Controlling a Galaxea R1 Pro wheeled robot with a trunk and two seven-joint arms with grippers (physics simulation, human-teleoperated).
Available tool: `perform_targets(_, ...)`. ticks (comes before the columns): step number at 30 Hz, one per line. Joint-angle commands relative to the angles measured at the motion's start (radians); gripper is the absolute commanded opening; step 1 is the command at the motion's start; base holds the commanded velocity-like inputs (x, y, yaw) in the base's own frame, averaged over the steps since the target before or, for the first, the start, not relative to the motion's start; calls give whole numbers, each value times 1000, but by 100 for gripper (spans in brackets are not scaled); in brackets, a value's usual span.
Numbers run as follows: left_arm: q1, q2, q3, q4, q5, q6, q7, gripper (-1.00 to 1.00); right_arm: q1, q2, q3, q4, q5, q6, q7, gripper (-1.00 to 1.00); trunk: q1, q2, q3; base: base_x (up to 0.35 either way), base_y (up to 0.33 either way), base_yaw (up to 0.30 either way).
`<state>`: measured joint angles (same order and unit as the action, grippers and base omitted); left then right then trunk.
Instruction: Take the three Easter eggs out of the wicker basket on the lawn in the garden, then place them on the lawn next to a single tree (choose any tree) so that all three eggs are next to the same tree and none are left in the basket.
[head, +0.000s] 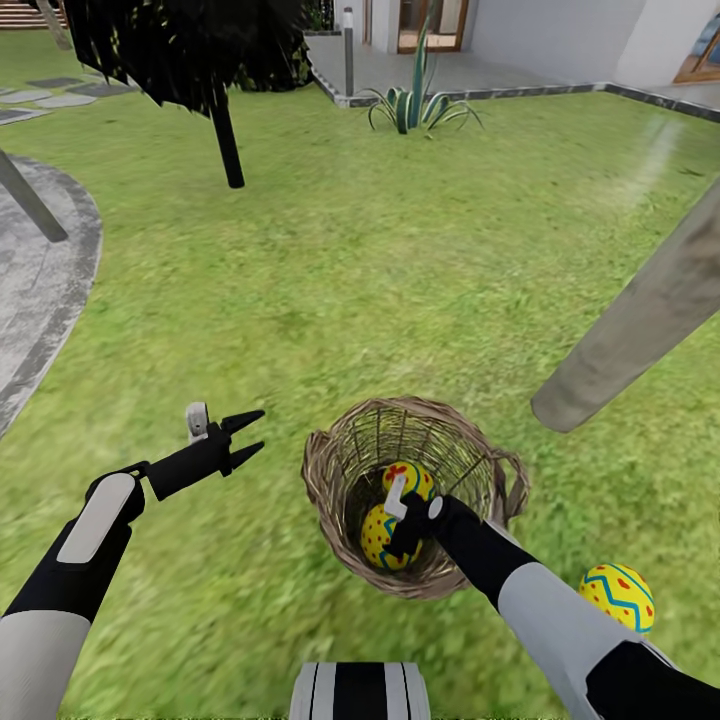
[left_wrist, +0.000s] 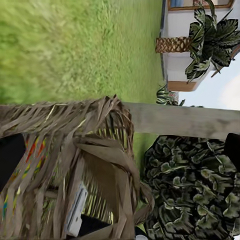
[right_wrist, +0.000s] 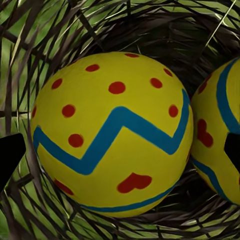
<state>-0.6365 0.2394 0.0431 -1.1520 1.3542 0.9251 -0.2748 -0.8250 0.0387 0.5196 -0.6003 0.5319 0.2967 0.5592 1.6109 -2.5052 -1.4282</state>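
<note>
1. Two Easter eggs in the wicker basket (head: 335, 470): near egg (head: 378, 538) low in the bowl, far egg (head: 412, 478) just behind it, the two touching or nearly so. Third egg (head: 617, 596) already out, on the lawn (head: 380, 290) to the robot's right, by the right forearm.
2. Key relation: near egg (right_wrist: 112, 132) sits dead ahead of the right hand (head: 405, 528), which is down inside the basket. In the right wrist view the egg fills the gap between the two dark fingertips (right_wrist: 10, 155), one either side. Looks like contact not yet made, but can't confirm.
3. Right hand spread, straddling the egg, pinching nothing as far as I can tell. Judgement: next move = close on it, then lift straight up clear of the rim.
4. Egg orientation: blue zigzag band runs across its face in the wrist view, red dots above, heart mark below. Long axis hard to call; reads near-round from this angle.
5. Left hand (head: 245, 435) spread, empty, hovering over grass to the left of the basket, apart from it. Right arm clearly the nearer.
6. Pale tree trunk (head: 640, 310) leans in at right, base near the basket and the freed egg; likely drop spot. Near-black tree (head: 225, 130) well off, far left.
</note>
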Motion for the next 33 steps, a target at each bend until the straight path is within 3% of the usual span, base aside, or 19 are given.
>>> perform_targets(1, 0, 0, 1, 0, -4, 4, -6, 100, 0, 0, 1, -2, 8, 3, -1, 100, 0, -1, -5, 0, 0, 0)
perform_targets(12, -1, 0, 0, 0, -4, 4, -6, 100, -1, 3, 0, -11, 8, -15, -54, 100, 1, -1, -8, 0, 0, 0)
perform_targets(24, 0, 0, 0, 1, -4, 4, -6, 100, 0, 4, 1, -5, 7, -43, -51, 100, 4, -2, -36, 0, 0, 0)
perform_targets(29, -1, 0, 0, 1, -4, 4, -6, 100, 0, 3, 2, -8, 7, -44, -46, 100, 4, -2, -36, 0, 0, 0)
perform_targets(33, 20, -1, 22, -22, 18, -2, -29, 100, -5, 2, 1, -1, 6, -36, -46, 100, 4, -2, -36, 0, 0, 0)
